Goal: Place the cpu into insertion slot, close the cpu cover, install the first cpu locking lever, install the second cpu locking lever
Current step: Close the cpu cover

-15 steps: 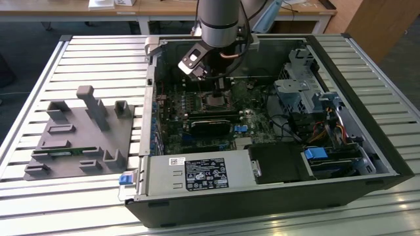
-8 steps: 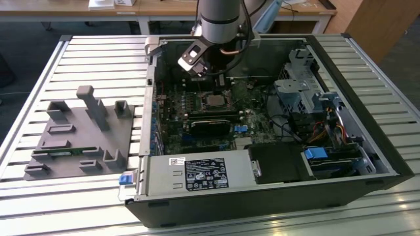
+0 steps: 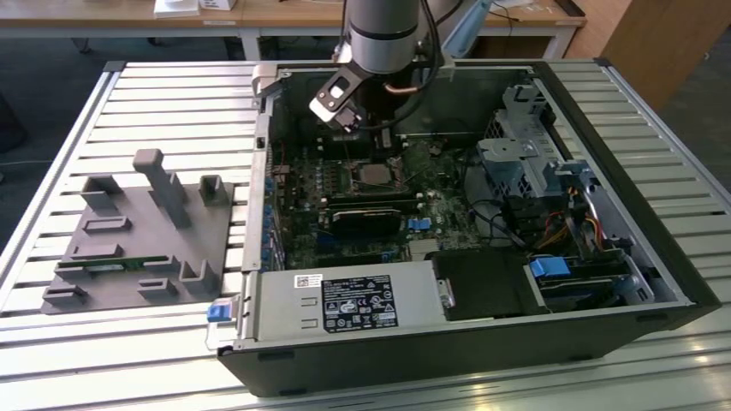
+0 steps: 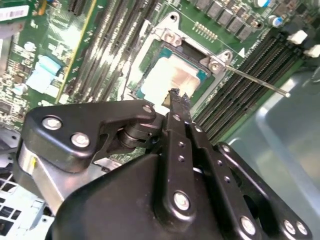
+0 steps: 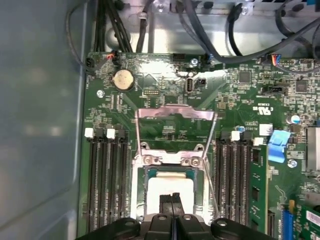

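The cpu (image 5: 170, 186) shows its silvery top inside the insertion slot (image 5: 150, 172) on the green board; in the second wrist view the cpu (image 4: 167, 80) is bright under glare. The cpu cover (image 5: 175, 112) stands flipped open behind the slot, hinged at its far edge. A thin locking lever (image 4: 260, 82) sticks out loose beside the slot, and a lever wire (image 5: 212, 135) runs along the cover's side. My gripper (image 5: 171, 199) hangs just above the cpu, shut, with nothing between its fingers (image 4: 176, 102). In the exterior view my gripper (image 3: 361, 128) is inside the case above the slot (image 3: 371, 175).
The open grey computer case (image 3: 622, 120) lies on a slatted table (image 3: 171, 94). Black memory slots (image 5: 105, 180) flank the socket on both sides. Cables (image 5: 215, 30) run along the case wall behind the board. A grey fixture block (image 3: 137, 231) sits at the exterior view's left.
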Available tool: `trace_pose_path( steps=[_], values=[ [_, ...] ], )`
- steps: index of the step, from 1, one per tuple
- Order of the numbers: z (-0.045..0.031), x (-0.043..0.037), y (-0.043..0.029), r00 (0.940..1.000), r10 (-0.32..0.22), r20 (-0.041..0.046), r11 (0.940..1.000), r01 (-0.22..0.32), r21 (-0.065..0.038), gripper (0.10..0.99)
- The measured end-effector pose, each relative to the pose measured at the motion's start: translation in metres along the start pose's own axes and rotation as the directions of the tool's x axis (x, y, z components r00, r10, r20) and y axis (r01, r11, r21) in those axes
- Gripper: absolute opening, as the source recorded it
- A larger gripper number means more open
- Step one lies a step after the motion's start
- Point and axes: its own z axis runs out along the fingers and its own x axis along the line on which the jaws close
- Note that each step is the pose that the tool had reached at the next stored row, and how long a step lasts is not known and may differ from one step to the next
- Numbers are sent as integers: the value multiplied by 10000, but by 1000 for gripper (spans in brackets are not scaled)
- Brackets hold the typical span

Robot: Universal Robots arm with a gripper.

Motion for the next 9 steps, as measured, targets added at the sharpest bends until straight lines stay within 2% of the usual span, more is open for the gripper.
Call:
trace_pose_path(
  steps=[4,9],
  values=[
    [-1,-72,4,10000,8,1,10000,-8,12,106],
    [2,-78,121,10000,11,-3,9999,-11,117,106]
  ],
)
